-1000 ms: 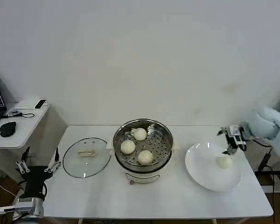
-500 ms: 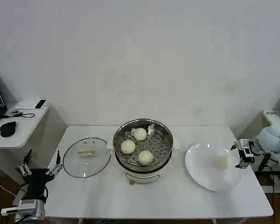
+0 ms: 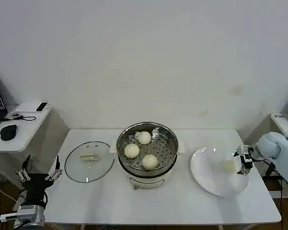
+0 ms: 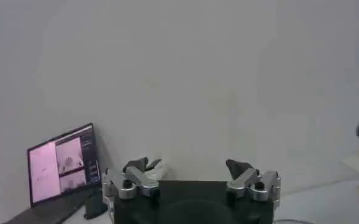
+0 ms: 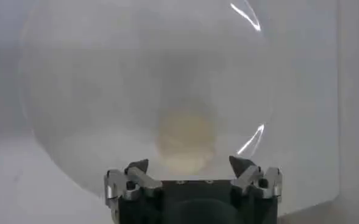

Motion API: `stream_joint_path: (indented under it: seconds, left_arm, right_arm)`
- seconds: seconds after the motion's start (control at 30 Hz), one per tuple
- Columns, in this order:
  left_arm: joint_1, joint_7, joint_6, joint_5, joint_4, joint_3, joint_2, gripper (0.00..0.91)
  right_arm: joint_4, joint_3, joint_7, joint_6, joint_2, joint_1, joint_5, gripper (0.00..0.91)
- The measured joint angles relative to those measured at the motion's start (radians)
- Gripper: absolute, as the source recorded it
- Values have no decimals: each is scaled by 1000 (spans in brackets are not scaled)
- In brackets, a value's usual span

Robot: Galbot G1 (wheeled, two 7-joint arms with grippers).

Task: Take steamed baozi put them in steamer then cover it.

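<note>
White worktop [image 3: 110, 201], seen from the robot's head. At its centre stands the steamer [image 3: 147, 149], uncovered, with three steamed baozi [image 3: 143, 137] [image 3: 131, 150] [image 3: 150, 161] resting on its perforated tray. To the robot's right lies the white plate [image 3: 209, 179], carrying the fourth baozi [image 3: 229, 166] near its outer side. To the left of the steamer the cover [image 3: 89, 161] lies flat on the worktop, handle up.

Change over the last second: the right claw [image 3: 243, 161], earlier above the far rim of the plate, has swung outward and then come back in low at the plate's right edge, just beside the last bun. Its fingers stand wide apart and hold nothing; in the right wrist view the bun [image 5: 185, 140] lies directly ahead between them. This suggests the approach for the final pickup is in hand, with the covering step still to come.

The left claw [image 3: 37, 176] hangs spread and idle off the worktop's left front corner. A side desk [image 3: 19, 136] with a mouse [image 3: 8, 132] stands further left, clear of the work. Nothing blocks the path from plate to steamer.
</note>
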Motion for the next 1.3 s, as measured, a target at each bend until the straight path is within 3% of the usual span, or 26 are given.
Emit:
stream_joint_path:
  seconds: [0.53, 1.0, 1.3]
  left_arm:
    - [1, -5, -12, 2, 14, -7, -2, 907]
    - [0, -9, -15, 9, 17, -3, -5, 907]
    - [-7, -7, -11, 17, 9, 7, -6, 907]
  right_arm:
    - [-46, -9, -7, -17, 48, -2, -24, 635]
    - [-12, -26, -45, -41, 25, 33, -21, 615]
    - [98, -116, -72, -84, -37, 163, 39, 615]
